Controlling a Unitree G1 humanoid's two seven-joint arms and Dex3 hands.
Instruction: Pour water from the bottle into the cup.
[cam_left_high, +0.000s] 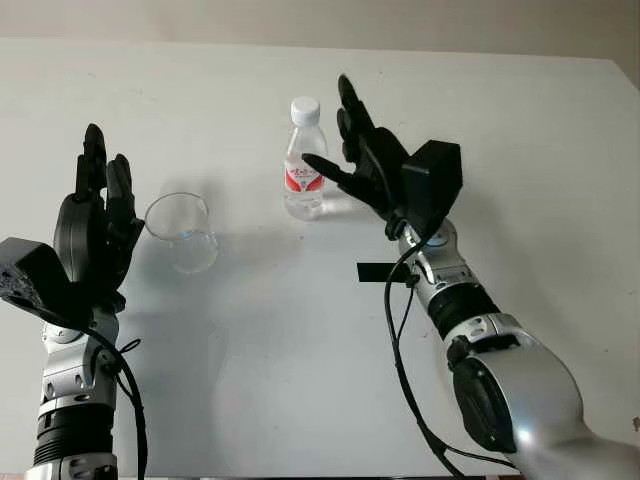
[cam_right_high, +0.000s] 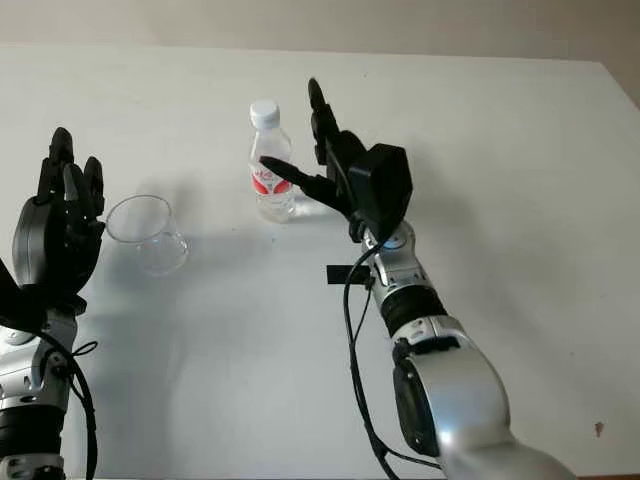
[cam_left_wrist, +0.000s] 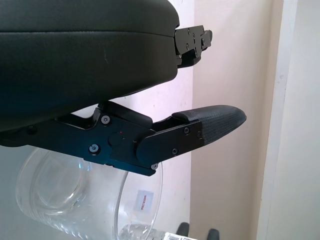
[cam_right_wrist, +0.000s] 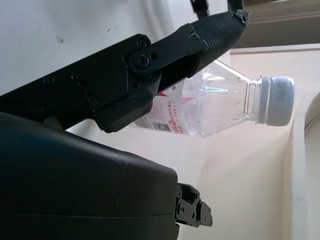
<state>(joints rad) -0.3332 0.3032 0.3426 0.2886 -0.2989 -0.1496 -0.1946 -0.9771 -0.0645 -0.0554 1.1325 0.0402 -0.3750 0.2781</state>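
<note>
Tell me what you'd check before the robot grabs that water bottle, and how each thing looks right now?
1. Bottle upright on the table: ok.
2. White cap off for pouring: not ok, it is on.
3. Right hand beside the bottle, open, not yet closed on it: ok.
4. Cup upright with its mouth up: ok.
5. Left hand next to the cup, open, holding nothing: ok.
6. Space between cup and bottle free of other things: ok.
</note>
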